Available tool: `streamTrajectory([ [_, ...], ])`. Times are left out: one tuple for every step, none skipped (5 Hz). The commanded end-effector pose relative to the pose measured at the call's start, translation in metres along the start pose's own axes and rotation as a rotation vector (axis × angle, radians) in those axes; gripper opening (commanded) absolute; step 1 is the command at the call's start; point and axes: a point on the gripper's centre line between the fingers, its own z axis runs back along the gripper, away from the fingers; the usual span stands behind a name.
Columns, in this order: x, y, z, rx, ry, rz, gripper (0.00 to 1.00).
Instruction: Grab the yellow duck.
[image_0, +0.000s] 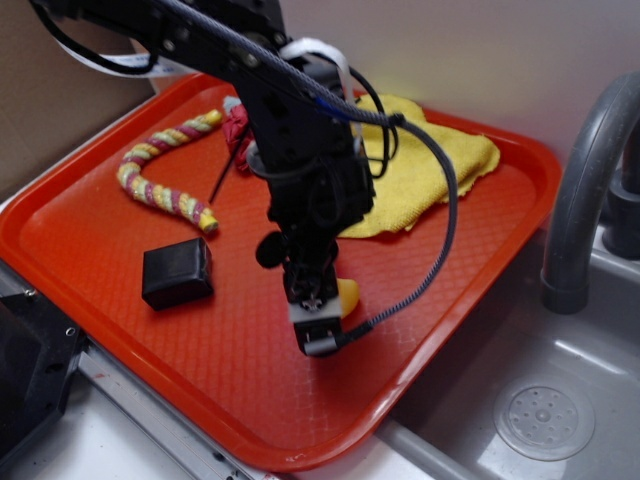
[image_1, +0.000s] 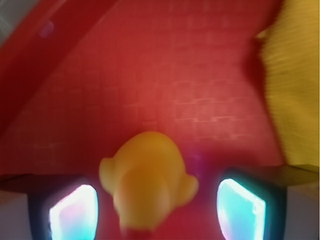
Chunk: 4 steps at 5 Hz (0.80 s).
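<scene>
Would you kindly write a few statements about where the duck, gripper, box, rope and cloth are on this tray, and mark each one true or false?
1. The yellow duck lies between the fingers of the open gripper. True.
2. The gripper has already closed on the duck. False: in the wrist view there is a gap on each side between the duck and the fingers.
3. The black box sits on the red tray, apart from the duck. True.
4. The striped rope lies on top of the yellow cloth. False: it lies on the bare tray, apart from the cloth.
5. The duck rests in the sink. False: it is on the tray.
</scene>
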Motion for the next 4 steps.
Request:
streamTrajectory([
  [0.007,-0.012,-0.007,0.004,-0.021,-0.068,0.0],
  [0.006,-0.007,-0.007,0.017,-0.021,-0.061,0.0],
  [-0.001,0.001,0.004,0.054,-0.024,-0.026,0.0],
  [-0.014,0.023,0.038,0.035,-0.045,0.116,0.0],
])
